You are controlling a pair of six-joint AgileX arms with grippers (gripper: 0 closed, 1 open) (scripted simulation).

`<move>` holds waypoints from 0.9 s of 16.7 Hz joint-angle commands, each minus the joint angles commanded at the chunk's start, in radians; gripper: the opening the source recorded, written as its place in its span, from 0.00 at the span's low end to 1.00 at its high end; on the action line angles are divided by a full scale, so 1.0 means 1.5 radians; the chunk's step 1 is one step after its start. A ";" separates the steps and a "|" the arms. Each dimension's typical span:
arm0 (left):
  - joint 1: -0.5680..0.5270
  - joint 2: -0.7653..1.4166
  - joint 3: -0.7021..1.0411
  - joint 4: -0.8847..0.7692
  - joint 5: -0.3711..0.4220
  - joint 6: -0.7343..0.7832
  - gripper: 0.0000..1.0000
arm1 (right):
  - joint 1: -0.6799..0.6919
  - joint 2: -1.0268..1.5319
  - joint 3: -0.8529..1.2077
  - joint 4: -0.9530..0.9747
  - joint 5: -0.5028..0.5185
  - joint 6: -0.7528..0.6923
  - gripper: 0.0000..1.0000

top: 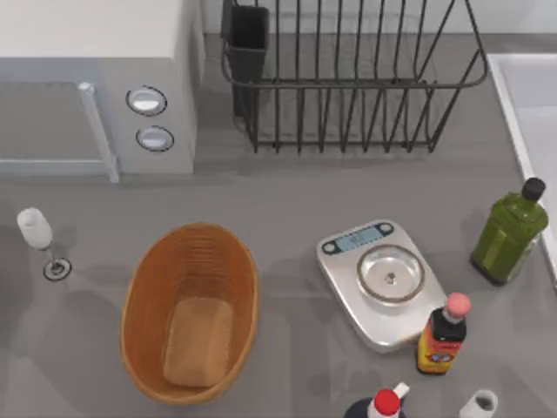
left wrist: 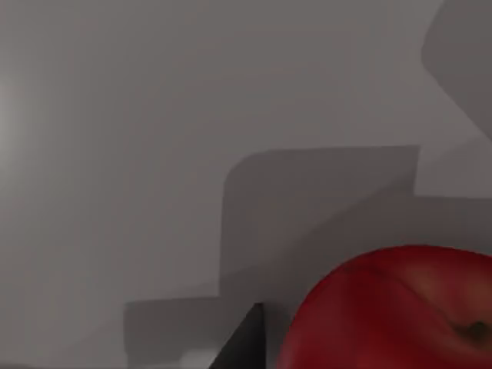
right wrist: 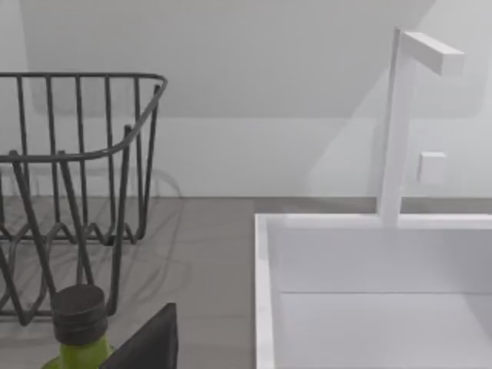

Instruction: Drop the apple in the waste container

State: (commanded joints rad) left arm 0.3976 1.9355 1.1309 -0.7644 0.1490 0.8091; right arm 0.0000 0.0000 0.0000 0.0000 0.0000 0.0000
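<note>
The apple [left wrist: 392,315], glossy red and round with its stem dimple showing, sits very close to the left wrist camera above grey table surface. A dark part of my left gripper [left wrist: 244,344] shows just beside it; whether it touches the apple cannot be told. The waste container [top: 157,279], an oval orange-brown ribbed basket with a tan base, stands at the table's front left with nothing in it. A dark edge of my right gripper [right wrist: 150,342] appears near a green bottle [right wrist: 77,327].
A microwave [top: 96,87] fills the back left and a black wire rack [top: 348,78] with a black cup [top: 248,39] the back middle. A scale [top: 383,279], green bottle [top: 509,231], sauce bottle [top: 446,335] and sink [top: 535,122] occupy the right. A wine glass [top: 39,235] stands far left.
</note>
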 joint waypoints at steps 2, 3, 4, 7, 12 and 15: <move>0.020 -0.007 -0.006 -0.059 -0.011 0.002 0.00 | 0.000 0.000 0.000 0.000 0.000 0.000 1.00; 0.030 -0.013 -0.007 -0.091 -0.020 0.004 0.00 | 0.000 0.000 0.000 0.000 0.000 0.000 1.00; 0.038 -0.020 -0.005 -0.125 -0.029 0.005 0.00 | 0.000 0.000 0.000 0.000 0.000 0.000 1.00; 0.053 -0.041 0.028 -0.218 -0.043 0.009 0.00 | 0.000 0.000 0.000 0.000 0.000 0.000 1.00; 0.029 -0.083 0.161 -0.307 -0.023 0.003 0.00 | 0.000 0.000 0.000 0.000 0.000 0.000 1.00; 0.000 -0.098 0.242 -0.330 -0.011 -0.001 0.00 | 0.000 0.000 0.000 0.000 0.000 0.000 1.00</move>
State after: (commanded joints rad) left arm 0.3973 1.7883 1.4941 -1.2590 0.1322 0.8072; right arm 0.0000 0.0000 0.0000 0.0000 0.0000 0.0000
